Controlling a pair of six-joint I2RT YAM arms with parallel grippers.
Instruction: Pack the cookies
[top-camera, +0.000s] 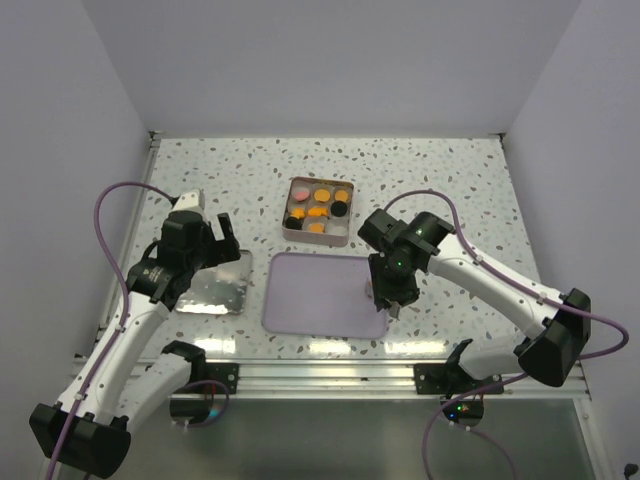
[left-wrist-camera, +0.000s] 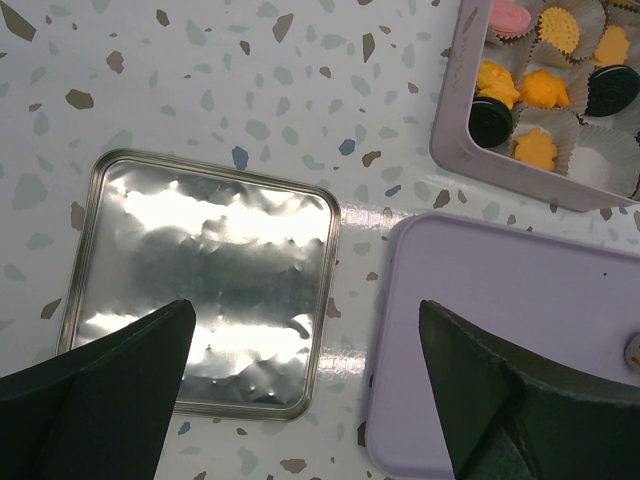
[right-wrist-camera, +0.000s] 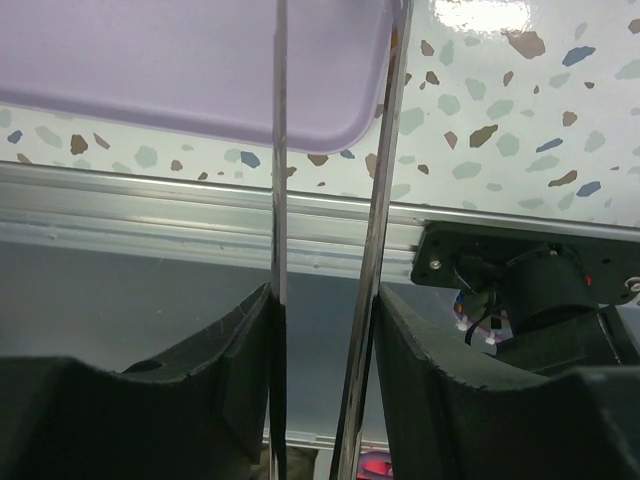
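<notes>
**Desk:** The setting?

**Photographer:** A white counter (top-camera: 450, 180) flecked with terrazzo chips, boxed in by plain pale walls (top-camera: 320, 60).

**Desk:** And the cookies (top-camera: 318, 210)?

**Photographer:** Orange, pink and black pieces in crimped paper cups (left-wrist-camera: 600, 150) inside a square tin (top-camera: 315, 238), far centre. A shiny, rippled metal lid (top-camera: 215, 285) lies at left, beside a smooth lavender tray (top-camera: 320, 295).

**Desk:** The arms?

**Photographer:** The left pincer (left-wrist-camera: 307, 310) is spread wide and empty above the lid. The right pincer (right-wrist-camera: 327, 290) is at the tray's right edge; thin metal strips (right-wrist-camera: 280, 150) run between its fingers, and I cannot tell its grip.

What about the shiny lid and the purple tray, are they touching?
Apart. The left wrist view shows a strip of speckled table between the shiny lid and the purple tray.
</notes>
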